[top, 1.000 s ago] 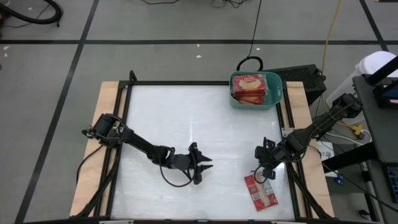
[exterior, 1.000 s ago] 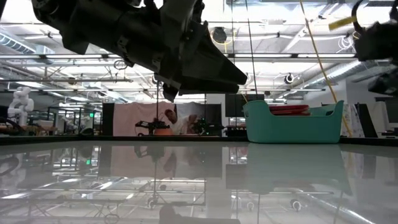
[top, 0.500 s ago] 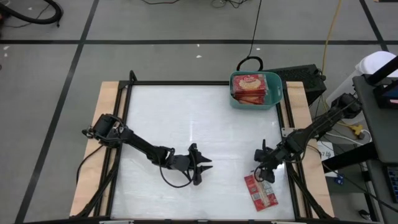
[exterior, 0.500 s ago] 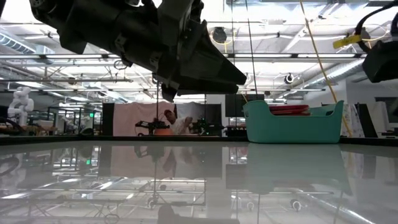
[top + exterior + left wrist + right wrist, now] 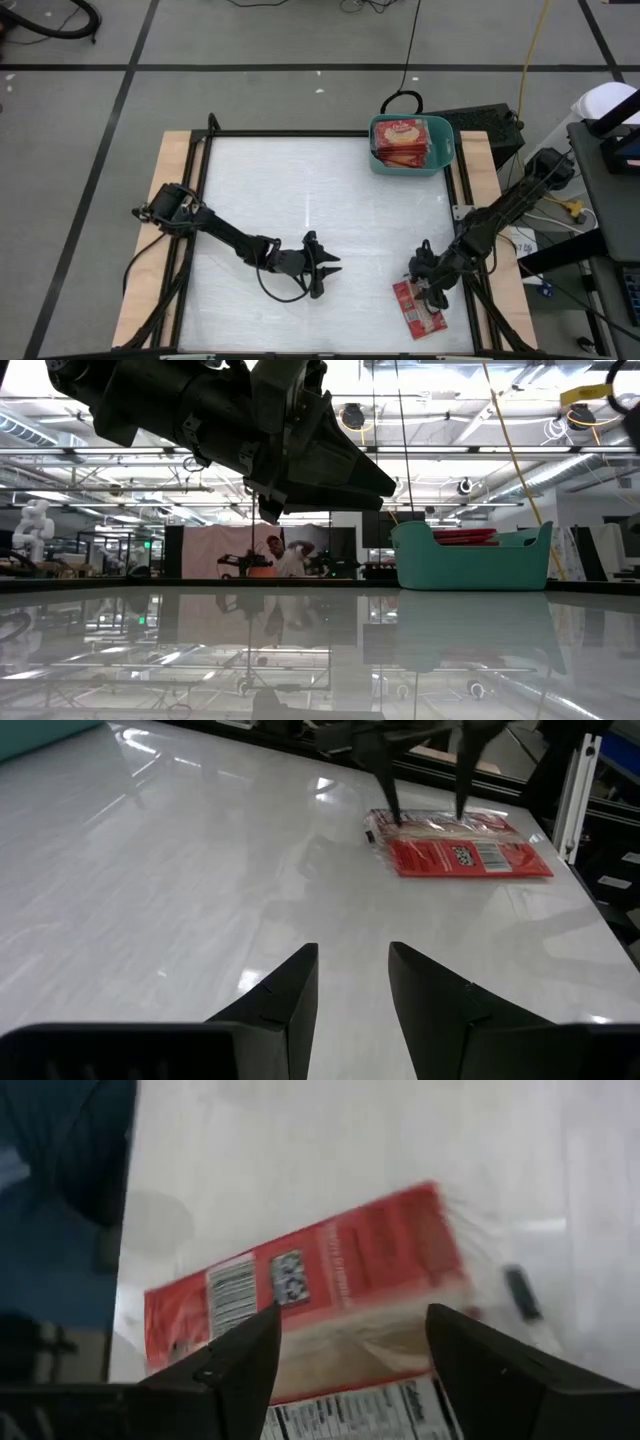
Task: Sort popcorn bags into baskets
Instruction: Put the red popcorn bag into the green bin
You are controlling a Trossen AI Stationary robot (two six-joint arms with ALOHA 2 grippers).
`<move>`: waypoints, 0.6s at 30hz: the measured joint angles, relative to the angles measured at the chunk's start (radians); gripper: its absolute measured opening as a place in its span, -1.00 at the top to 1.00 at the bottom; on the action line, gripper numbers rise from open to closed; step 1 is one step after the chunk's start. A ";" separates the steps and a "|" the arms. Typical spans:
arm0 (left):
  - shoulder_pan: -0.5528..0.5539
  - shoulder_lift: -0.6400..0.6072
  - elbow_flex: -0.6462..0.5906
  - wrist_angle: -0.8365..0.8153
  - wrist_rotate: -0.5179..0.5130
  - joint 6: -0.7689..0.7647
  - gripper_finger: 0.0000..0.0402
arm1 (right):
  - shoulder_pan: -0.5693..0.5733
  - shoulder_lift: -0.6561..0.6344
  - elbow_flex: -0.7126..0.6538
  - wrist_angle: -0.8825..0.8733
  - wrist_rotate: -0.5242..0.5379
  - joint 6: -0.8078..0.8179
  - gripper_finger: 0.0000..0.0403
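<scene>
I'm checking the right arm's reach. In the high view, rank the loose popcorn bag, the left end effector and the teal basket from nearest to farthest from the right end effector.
1. Loose popcorn bag: directly under the right end effector, near edge of the table.
2. Left end effector: toward the table's middle, to its left.
3. Teal basket: far right corner.

White table, black box
</scene>
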 joint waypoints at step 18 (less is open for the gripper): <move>0.022 0.000 0.000 0.000 -0.003 0.009 0.37 | 0.032 0.168 0.004 0.101 0.035 -0.316 -0.15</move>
